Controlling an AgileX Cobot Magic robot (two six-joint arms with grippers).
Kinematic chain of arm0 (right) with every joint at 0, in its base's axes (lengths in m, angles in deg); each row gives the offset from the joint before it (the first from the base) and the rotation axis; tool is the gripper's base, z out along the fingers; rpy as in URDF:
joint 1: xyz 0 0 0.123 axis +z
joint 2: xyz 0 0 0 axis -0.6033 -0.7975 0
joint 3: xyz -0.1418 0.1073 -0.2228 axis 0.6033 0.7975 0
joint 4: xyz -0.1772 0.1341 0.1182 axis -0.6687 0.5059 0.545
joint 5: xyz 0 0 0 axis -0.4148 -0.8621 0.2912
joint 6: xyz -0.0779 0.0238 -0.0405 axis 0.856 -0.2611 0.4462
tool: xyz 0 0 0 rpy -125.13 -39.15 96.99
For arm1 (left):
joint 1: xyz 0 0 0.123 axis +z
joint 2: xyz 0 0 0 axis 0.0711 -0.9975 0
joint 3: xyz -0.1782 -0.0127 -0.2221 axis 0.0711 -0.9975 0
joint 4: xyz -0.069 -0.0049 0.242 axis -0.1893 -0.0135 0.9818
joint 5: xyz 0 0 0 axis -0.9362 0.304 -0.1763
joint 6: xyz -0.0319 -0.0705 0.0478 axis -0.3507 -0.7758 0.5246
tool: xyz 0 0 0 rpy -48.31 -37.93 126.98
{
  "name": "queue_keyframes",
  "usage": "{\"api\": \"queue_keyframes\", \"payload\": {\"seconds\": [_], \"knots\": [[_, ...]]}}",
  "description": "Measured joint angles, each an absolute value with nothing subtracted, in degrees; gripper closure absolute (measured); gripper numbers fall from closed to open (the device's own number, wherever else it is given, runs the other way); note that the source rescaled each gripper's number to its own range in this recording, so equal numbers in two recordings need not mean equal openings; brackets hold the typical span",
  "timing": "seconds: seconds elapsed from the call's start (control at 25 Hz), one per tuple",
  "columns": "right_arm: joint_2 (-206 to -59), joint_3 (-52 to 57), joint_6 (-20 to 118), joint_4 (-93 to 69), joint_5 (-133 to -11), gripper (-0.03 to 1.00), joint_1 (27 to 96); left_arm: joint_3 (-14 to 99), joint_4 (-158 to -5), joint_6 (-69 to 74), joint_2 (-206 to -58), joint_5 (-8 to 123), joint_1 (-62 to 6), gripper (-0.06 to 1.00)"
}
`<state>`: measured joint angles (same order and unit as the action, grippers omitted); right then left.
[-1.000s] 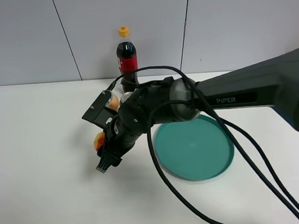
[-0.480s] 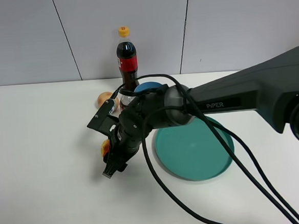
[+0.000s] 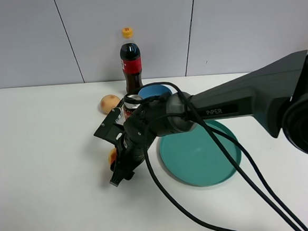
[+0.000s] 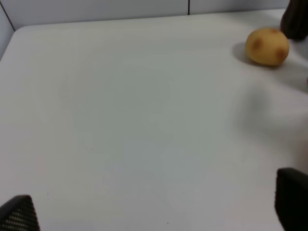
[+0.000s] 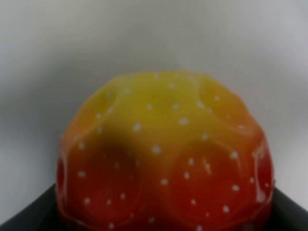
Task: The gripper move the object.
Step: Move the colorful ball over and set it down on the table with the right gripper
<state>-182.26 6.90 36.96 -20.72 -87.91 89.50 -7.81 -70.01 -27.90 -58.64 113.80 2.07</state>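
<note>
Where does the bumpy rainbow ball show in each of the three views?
Exterior high: ball left of centre, partly hidden by the right arm.
Left wrist: not in it.
Right wrist: ball fills most of the picture, close up.
Shared landmark: tan fruit, seen in exterior high and left wrist.

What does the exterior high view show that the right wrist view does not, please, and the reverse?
Only the exterior high view shows the right arm reaching low over the table, plus the teal plate, cola bottle, blue bowl, can and tan round fruit. Only the right wrist view shows the bumpy ball close up: yellow shading into red, dimpled, with white dots. Both share that ball, mostly hidden behind the arm in the exterior view, and the white table.
</note>
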Motion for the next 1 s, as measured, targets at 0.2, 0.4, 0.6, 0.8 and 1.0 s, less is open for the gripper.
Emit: {"api": "queue_keyframes", "payload": {"seconds": [0.2,0.4,0.6,0.8,1.0], "knots": [[-182.3,6.9,37.0,-20.8,-88.3,0.97,89.5,-7.8,-70.0,-27.9,-58.6,113.8,2.1,-0.06],[-182.3,6.9,37.0,-21.2,-89.0,0.97,89.5,-7.8,-70.0,-27.9,-58.6,113.8,2.1,-0.06],[-182.3,6.9,37.1,-22.1,-89.3,0.97,89.5,-7.8,-70.0,-27.9,-58.6,113.8,2.1,-0.06],[-182.6,6.9,37.1,-22.2,-89.3,0.97,89.5,-7.8,-70.0,-27.9,-58.6,113.8,2.1,-0.06],[-182.7,6.6,37.4,-24.7,-89.3,0.78,89.3,-7.8,-70.0,-27.9,-58.6,113.8,2.1,-0.06]]}}
